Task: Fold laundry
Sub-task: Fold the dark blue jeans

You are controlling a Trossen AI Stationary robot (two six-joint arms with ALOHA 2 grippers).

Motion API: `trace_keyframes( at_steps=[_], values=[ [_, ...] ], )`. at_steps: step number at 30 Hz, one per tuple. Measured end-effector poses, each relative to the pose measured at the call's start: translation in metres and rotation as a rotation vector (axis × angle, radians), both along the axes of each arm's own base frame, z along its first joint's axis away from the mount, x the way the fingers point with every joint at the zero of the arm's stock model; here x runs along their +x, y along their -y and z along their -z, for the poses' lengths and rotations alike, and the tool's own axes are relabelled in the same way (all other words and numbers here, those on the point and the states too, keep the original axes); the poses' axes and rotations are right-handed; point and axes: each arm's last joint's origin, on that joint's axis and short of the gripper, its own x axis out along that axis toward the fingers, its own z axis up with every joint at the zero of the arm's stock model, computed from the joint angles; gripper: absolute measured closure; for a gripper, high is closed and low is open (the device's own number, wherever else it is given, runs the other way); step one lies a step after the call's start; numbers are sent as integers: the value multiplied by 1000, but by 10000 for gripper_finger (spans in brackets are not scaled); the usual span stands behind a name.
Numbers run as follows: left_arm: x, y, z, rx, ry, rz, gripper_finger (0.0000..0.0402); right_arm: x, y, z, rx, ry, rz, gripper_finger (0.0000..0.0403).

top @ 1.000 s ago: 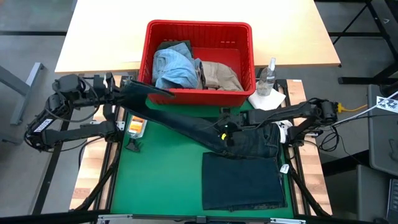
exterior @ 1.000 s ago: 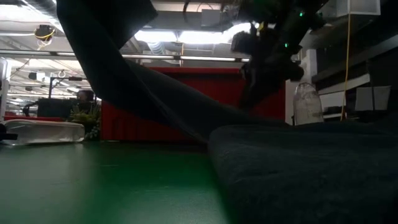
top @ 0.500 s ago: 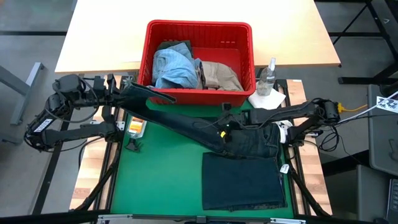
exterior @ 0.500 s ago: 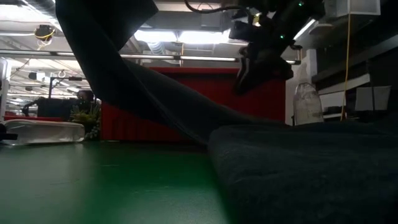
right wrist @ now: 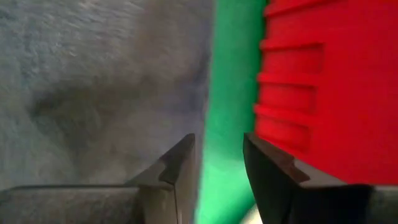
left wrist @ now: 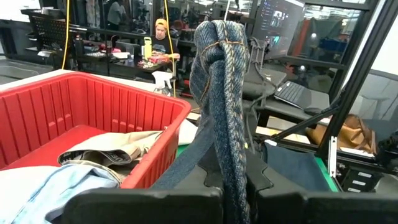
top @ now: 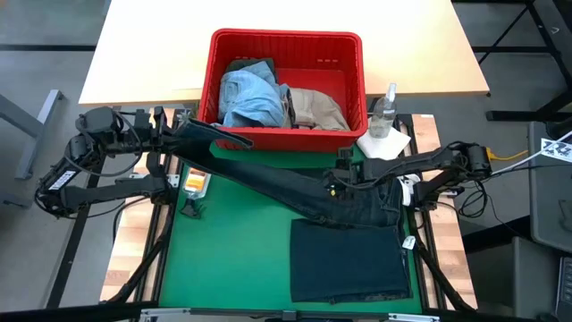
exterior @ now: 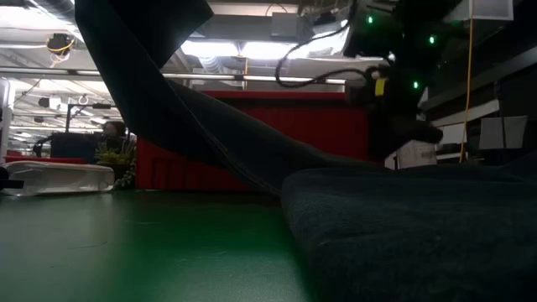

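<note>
— How is the scene lit?
— Even overhead light is given from above; soft shadows are cast on the green mat (top: pixel 232 241).
— And picture quality?
— The low view is backlit by ceiling lights (exterior: pixel 252 50); the jeans (exterior: pixel 403 226) are rendered dark and blurred.

Two black jointed arms (top: pixel 85 161) with exposed cables and green lights.

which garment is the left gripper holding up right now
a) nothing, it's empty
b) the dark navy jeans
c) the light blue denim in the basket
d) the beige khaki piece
b: in the left wrist view the left gripper is shut on a bunched end of the dark navy jeans, which stretch from it down to the green mat; the light blue and beige garments lie in the red basket.
</note>
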Motion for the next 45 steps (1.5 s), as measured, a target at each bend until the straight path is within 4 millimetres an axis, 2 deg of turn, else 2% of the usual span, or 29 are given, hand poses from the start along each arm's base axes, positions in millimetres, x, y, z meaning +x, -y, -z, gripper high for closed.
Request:
trace_keyframes(
  at_steps=[6,15,21,27,31,34,37,42,45],
  values=[
    [0,0,0,0,-1,0,401,-2,1,22,0,99,-20,267],
    [0,0,0,0,-1,2,401,-32,23,54,121,67,104,267],
    [0,0,0,-1,-2,3,401,-46,31,63,195,109,267,267],
    [0,0,3,-13,-26,6,401,-50,30,65,228,151,437,267],
    [0,0,3,-13,-26,12,401,-52,29,65,253,148,466,267],
    [0,0,3,-14,-26,12,401,-51,29,61,264,149,440,267],
    [1,0,3,-15,-28,7,401,-47,29,47,278,167,381,267],
    [15,-7,2,-23,-46,6,401,-38,30,7,291,291,309,267],
    [27,-13,2,-32,-61,11,401,-37,26,-10,319,333,252,267]
  ],
)
